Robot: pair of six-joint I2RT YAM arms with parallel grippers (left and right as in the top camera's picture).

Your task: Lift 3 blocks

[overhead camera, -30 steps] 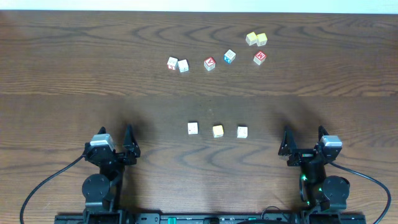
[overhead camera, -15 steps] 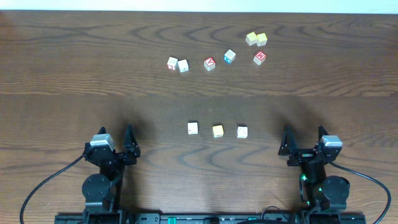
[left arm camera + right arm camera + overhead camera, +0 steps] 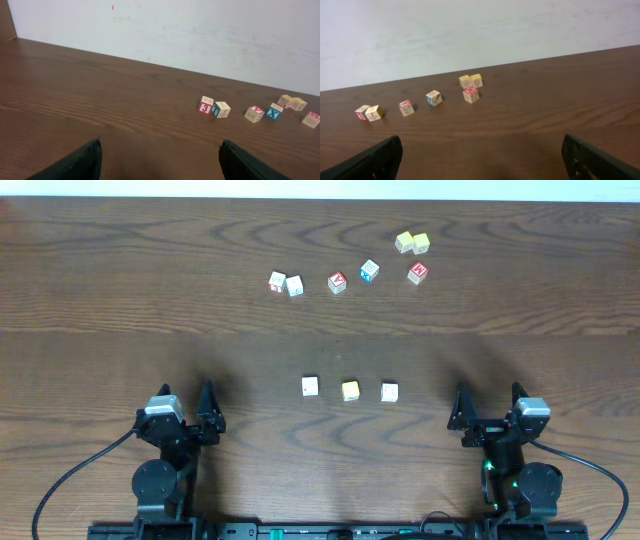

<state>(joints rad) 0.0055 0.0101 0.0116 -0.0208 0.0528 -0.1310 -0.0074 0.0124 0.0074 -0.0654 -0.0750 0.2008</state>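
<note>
Three small pale blocks lie in a row on the dark wooden table in the overhead view: a whitish block (image 3: 310,386), a pale yellow block (image 3: 350,390) and another whitish block (image 3: 390,392). My left gripper (image 3: 185,408) rests near the front edge, well to the left of the row, open with nothing between its fingers. My right gripper (image 3: 488,408) sits to the right of the row, also open and empty. Neither wrist view shows the three blocks; the left gripper (image 3: 160,160) and right gripper (image 3: 480,155) point out toward the lettered cubes and the white wall beyond.
Farther back lie lettered cubes: a touching pair (image 3: 285,283), a red-faced cube (image 3: 337,282), a blue-faced cube (image 3: 369,271) and another red-faced cube (image 3: 418,274). A yellow-green pair (image 3: 412,242) sits behind them. A white wall (image 3: 200,35) rises beyond the table's far edge.
</note>
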